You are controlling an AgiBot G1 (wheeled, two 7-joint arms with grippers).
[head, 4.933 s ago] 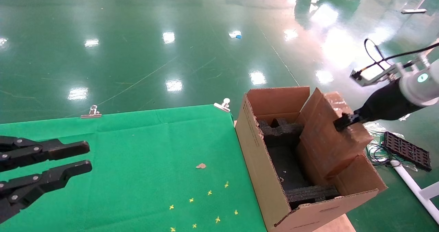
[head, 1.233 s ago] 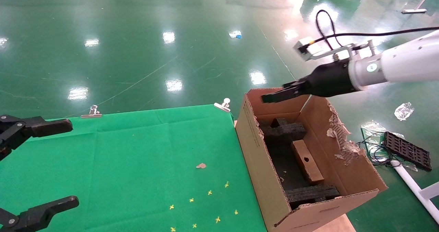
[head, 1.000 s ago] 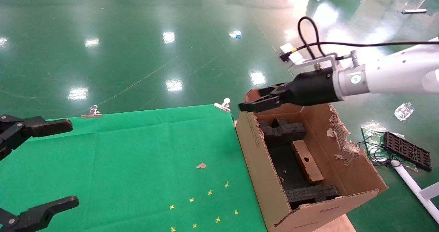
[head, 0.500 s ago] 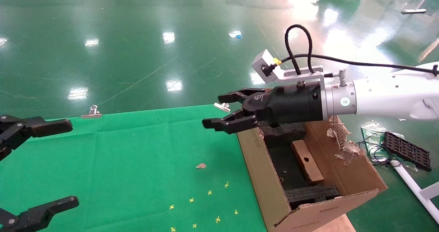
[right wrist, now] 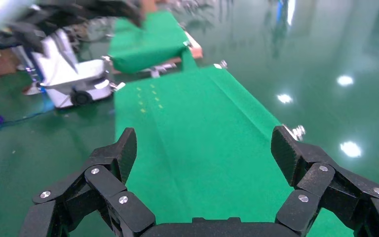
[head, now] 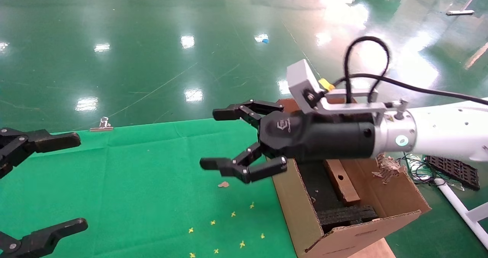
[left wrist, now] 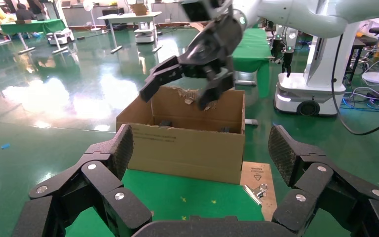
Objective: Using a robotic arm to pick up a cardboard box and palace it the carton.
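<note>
Cloth (head: 152,166): one green fabric sheet, flat | carton (head: 293,212): one corrugated brown box, torn rim, black foam blocks | cardboard box (head: 340,180): one narrow taped slab with round hole, inside carton | right gripper (head: 225,140): black, splayed, empty, above cloth | left gripper (head: 57,180): spread, idle

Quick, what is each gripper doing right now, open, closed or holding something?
Left gripper: open, holding nothing.
Right gripper: open, holding nothing, above the green table.
</note>
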